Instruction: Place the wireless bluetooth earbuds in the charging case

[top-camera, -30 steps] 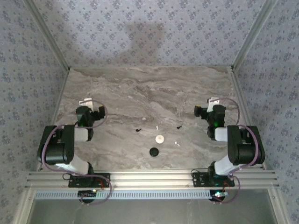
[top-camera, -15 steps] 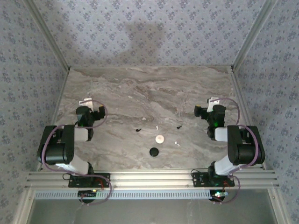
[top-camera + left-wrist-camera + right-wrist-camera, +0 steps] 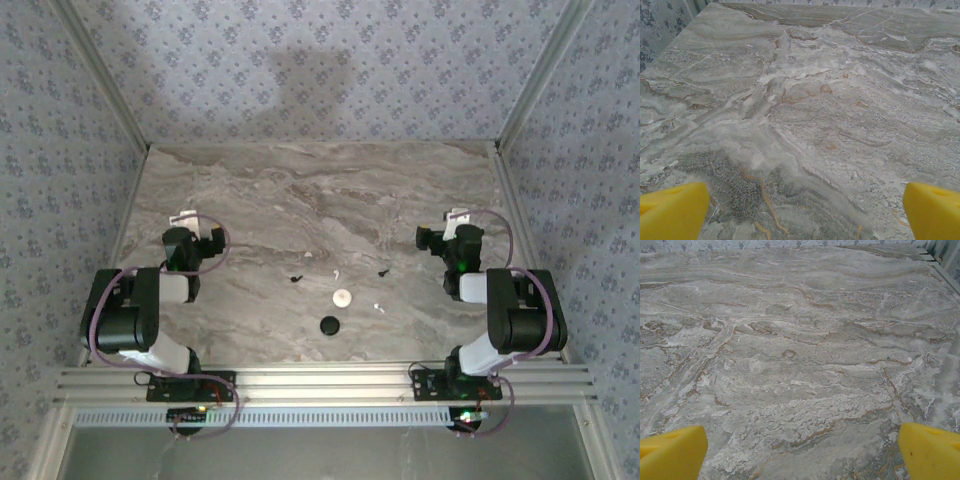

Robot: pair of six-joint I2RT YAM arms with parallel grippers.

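Between both jaws, well apart: nothing.

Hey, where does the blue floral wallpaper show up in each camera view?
Top external: floral wallpaper across the top and down both sides.
Left wrist: floral wallpaper in the top-left corner.
Right wrist: floral wallpaper as a thin strip along the top edge.
Shared landmark: the marble table, below the wallpaper in all three views.

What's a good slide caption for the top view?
Left arm and right arm flank four earbuds, a white disc and a black disc on a marble table.
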